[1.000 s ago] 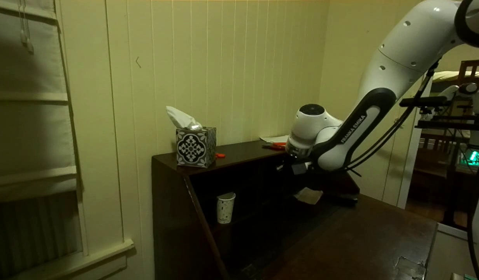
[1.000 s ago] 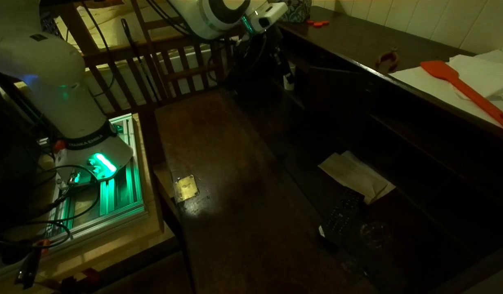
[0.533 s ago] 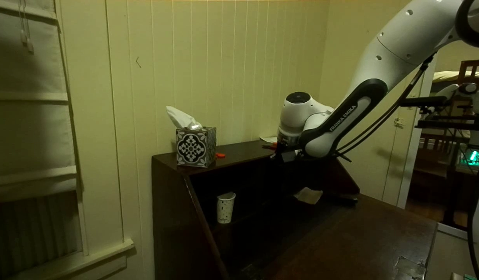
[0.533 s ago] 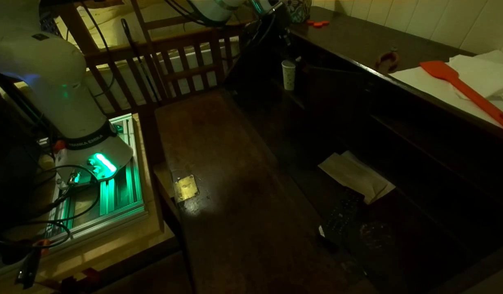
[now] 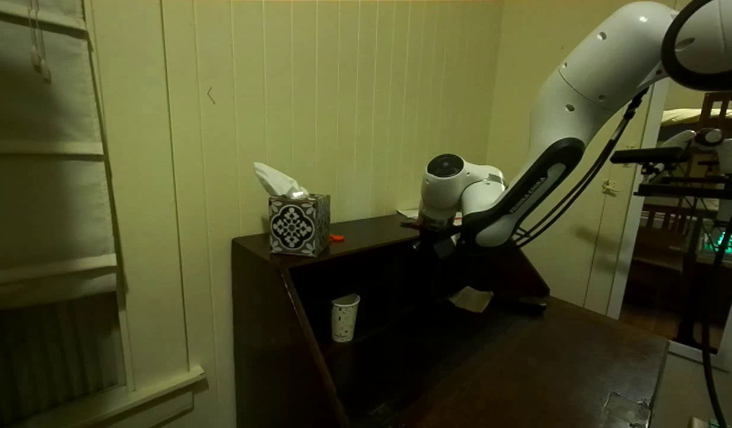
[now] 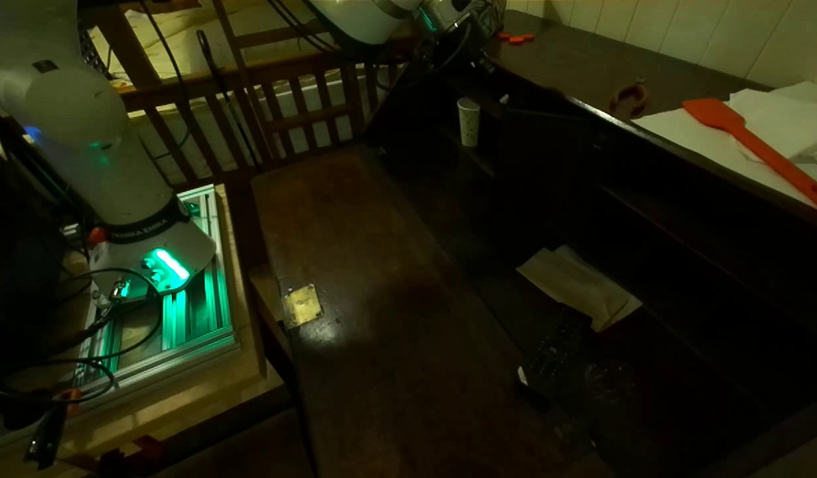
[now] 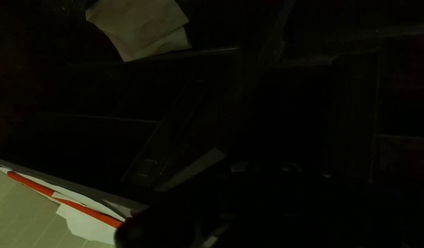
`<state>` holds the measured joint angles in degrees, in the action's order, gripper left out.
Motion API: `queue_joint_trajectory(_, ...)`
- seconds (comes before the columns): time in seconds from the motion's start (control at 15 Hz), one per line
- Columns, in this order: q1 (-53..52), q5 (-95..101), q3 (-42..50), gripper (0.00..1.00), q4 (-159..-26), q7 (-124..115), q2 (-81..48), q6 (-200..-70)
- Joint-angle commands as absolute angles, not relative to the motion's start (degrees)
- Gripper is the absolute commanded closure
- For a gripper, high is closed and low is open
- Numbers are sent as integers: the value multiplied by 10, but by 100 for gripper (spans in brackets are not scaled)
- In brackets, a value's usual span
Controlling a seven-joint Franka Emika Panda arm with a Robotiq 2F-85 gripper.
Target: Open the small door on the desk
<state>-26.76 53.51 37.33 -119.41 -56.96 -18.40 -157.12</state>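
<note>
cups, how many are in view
1: the speckled cup stands inside the desk, seen in both exterior views; others may be hidden in the dark there.

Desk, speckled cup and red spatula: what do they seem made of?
Desk: dark wood, apparently varnished; its surface throws back a bright highlight. Speckled cup: probably matt paper, from its tapered disposable shape; plastic possible. Red spatula: silicone or plastic, likely; evenly coloured, little shine.

A black-and-white cubic tissue box (image 5: 298,227) stands near one front corner of the brown wooden tabletop (image 5: 368,232), a white tapered cup (image 5: 344,318) below the front edge; a red long-handled spatula (image 6: 762,147) lies on white paper (image 6: 790,119) toward the opposite end.
</note>
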Motion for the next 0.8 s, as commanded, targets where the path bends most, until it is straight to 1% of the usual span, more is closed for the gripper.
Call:
queue_joint_trajectory(0.0,-280,587,393,100,-1181,-593,-202,-1583)
queue_joint_trajectory(0.13,-284,602,400,100,-1182,-599,-202,-1576)
queue_joint_trajectory(0.27,-277,578,391,100,-1201,-576,-186,-1564)
queue_joint_trajectory(0.33,-210,609,318,100,-1200,-592,-164,-1537)
queue_joint_trajectory(0.6,-129,599,227,100,-1213,-582,-139,-1484)
queue_joint_trajectory(0.73,-99,616,199,100,-1213,-597,-134,-1468)
